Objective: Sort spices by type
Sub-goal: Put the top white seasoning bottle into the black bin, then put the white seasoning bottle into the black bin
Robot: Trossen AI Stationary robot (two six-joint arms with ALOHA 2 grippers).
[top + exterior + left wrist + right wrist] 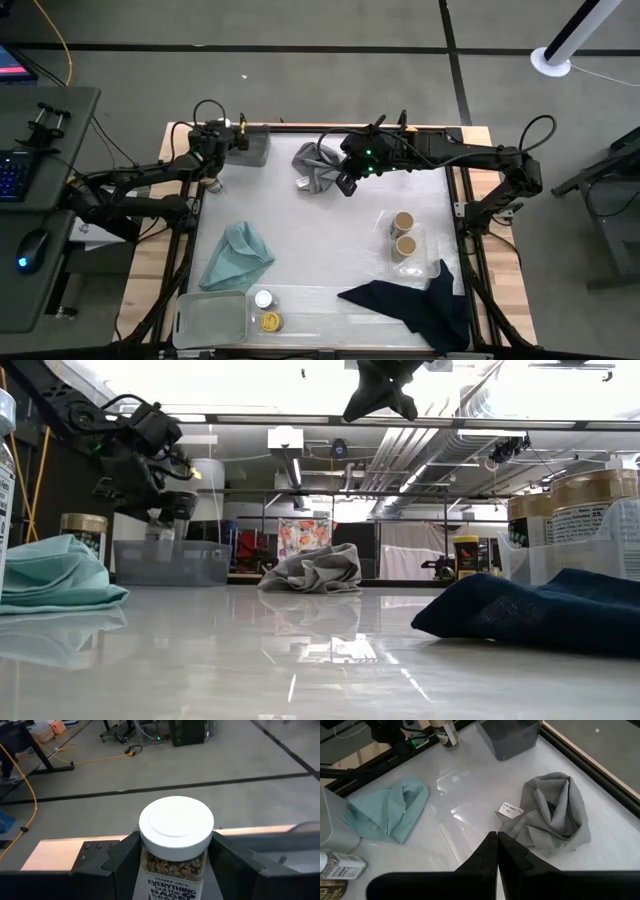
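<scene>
Jars of spice sit in several spots on the white counter [320, 240]. The left end effector [175, 865] is at the far left corner of the counter, just beside the small grey bin [250, 146], and it is clamped on a white-capped jar of bagel seasoning [176, 832], one dark finger on each side of the glass. In the low view that end effector hangs just above the grey bin, and the jar hardly shows there. A tan-topped jar [83, 532] stands on the counter near the left arm, just beside the bin's left side in the low view.

The right end effector [497, 851] hovers above the crumpled grey cloth [316, 166] at the far middle of the counter; its two fingers are pressed together with nothing between them. The cloth has a small white tag [511, 810].

Two tan-topped jars [404, 233] stand side by side in the clear tray [428, 262] at the right. Near the front edge, a white-capped jar [263, 299] and a yellow-capped jar [270, 322] are close together on the clear plastic film, just beside the grey tray [210, 318]. A teal cloth [236, 254] lies on the left half of the counter, and a navy cloth [415, 305] lies across the front right, overlapping the clear plastic film.
</scene>
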